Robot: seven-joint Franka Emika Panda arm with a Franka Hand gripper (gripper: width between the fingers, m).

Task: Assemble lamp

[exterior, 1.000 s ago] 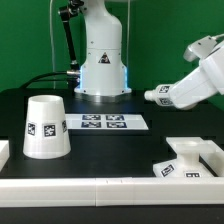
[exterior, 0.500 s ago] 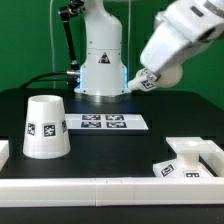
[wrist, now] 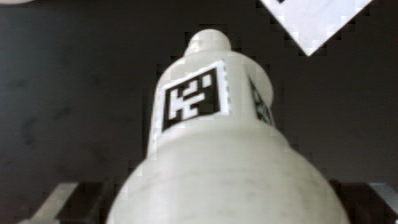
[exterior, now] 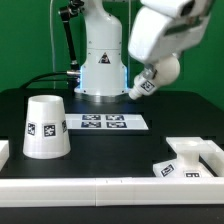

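My gripper [exterior: 153, 79] is shut on the white bulb [exterior: 141, 88] and holds it in the air above the back of the black table, its narrow tagged end pointing down toward the exterior view's left. In the wrist view the bulb [wrist: 210, 120] fills the picture between my dark fingers [wrist: 50, 203], round head in the grip. The tapered shade [exterior: 45, 126] stands rim down at the exterior view's left. The flat square base [exterior: 194, 152] lies at the front right.
The marker board [exterior: 103, 122] lies flat at the table's middle, below and left of the held bulb. A white rail [exterior: 100, 186] runs along the front edge. The robot's pedestal [exterior: 100, 60] stands on the back of the table. A white corner [wrist: 331, 22] shows in the wrist view.
My arm has swung from the exterior view's right toward the middle, carrying the bulb. The bulb has tipped from level to pointing down-left. Shade and base have not moved.
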